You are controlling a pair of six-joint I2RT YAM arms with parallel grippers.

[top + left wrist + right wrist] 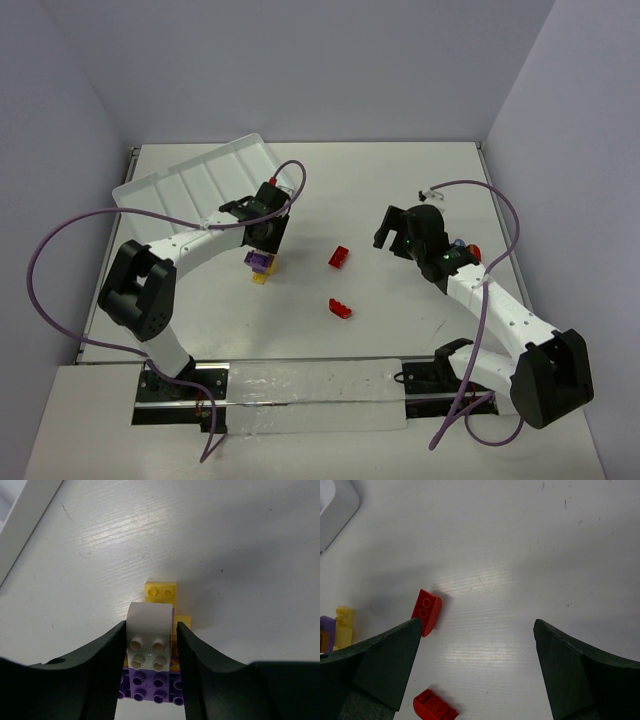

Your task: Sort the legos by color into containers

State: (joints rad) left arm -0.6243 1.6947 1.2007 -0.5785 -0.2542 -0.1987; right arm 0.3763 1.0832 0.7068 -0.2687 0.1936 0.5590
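Note:
A pale beige lego (149,630) sits on top of a purple lego (150,687), with a yellow lego (161,591) just beyond them. In the top view this stack (260,266) lies left of centre. My left gripper (151,625) reaches down around the beige lego. Its left finger touches the brick and a thin gap shows at the right finger. Two red legos (341,257) (340,308) lie loose mid-table. My right gripper (477,625) hovers wide open and empty, with one red lego (426,611) by its left fingertip and the other (435,709) nearer. The white tray of containers (200,185) is at the back left.
The tray's rim (20,515) shows at the upper left of the left wrist view, and its corner (335,505) in the right wrist view. Purple cables loop off both arms. Grey walls close in the table on three sides.

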